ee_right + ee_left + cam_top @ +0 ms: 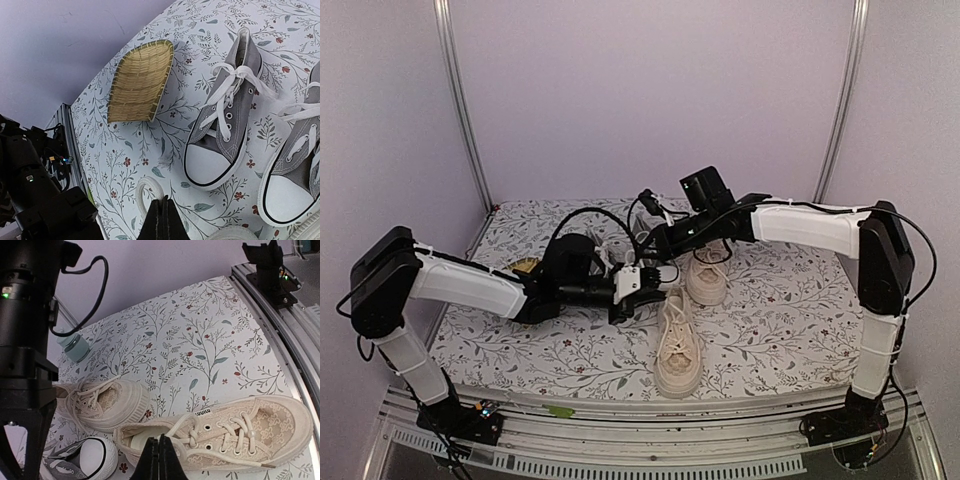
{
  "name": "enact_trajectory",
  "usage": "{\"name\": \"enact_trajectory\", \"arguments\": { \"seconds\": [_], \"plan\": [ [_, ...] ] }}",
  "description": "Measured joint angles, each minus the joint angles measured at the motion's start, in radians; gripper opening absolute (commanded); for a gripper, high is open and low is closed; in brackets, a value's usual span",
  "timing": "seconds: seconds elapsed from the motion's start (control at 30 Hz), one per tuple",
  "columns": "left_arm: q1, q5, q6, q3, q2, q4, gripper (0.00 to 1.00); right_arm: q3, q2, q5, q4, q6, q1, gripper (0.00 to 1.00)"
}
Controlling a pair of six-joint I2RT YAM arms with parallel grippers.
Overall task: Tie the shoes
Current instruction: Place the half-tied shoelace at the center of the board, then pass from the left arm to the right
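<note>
Table [520, 350]: covered with a white cloth printed with leafy sprigs.

Left pincer [160, 444]: fully closed, black fingertips pressed flat together, nothing visible between them. In the left wrist view it hangs over the collar end of the near cream lace-patterned canvas sneaker [240, 435]. A strand of that shoe's lace runs just beside the tips. I cannot tell whether it touches them.

Near cream sneaker: lies with its toe towards the table's front rail. It is laced through the eyelets, and the lace ends are loose at the collar. From above it sits at centre front [678, 345].

Second cream sneaker [110, 400]: just behind the first, lace loose over the tongue. In the top view it is further back [708, 275], under the right arm.

Right pincer [162, 206]: also shut tight, holding a pale lace. It hovers above the cloth near the toes of the grey pair. The lace loops out just left of the tips. I cannot tell what it belongs to.

Grey canvas sneaker with white toe cap and white laces [225, 130]: upright, laces gathered in a knot at the top eyelets, ends trailing. Second grey sneaker [295, 175]: beside it, laces lying loose across the upper.

Woven straw tray [140, 82]: on the cloth, well apart from the grey pair. Small teal jar [75, 347]: stands near the back wall.
</note>
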State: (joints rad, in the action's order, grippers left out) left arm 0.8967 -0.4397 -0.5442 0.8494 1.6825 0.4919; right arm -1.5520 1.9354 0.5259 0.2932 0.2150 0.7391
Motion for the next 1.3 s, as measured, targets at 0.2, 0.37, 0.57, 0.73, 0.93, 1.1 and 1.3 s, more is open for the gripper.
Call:
{"name": "enact_trajectory", "arguments": {
  "seconds": [0.2,0.37,0.57,0.73,0.93,1.1,1.3],
  "plan": [
    [0.0,0.005,0.015,-0.007,-0.002,0.026,0.0,-0.098,0.069,0.041,0.053,-0.062,0.013,0.42],
    [0.0,0.008,0.026,-0.009,-0.002,0.043,0.0,-0.119,0.069,0.061,0.092,-0.134,0.016,0.51],
    [0.0,0.019,0.043,-0.014,-0.002,0.061,0.0,-0.014,-0.059,0.12,0.082,-0.209,-0.047,0.5],
    [0.0,0.046,0.06,-0.014,-0.002,0.082,0.0,0.186,-0.248,0.195,0.039,-0.314,-0.107,0.47],
    [0.0,0.061,0.069,-0.014,-0.001,0.096,0.0,0.454,-0.37,0.261,-0.089,-0.385,-0.096,0.47],
    [0.0,0.064,0.074,-0.014,0.0,0.098,0.0,0.544,-0.369,0.26,-0.195,-0.375,-0.09,0.47],
    [0.0,0.067,0.078,-0.014,0.0,0.098,0.0,0.541,-0.307,0.258,-0.294,-0.369,-0.062,0.44]
  ]
}}
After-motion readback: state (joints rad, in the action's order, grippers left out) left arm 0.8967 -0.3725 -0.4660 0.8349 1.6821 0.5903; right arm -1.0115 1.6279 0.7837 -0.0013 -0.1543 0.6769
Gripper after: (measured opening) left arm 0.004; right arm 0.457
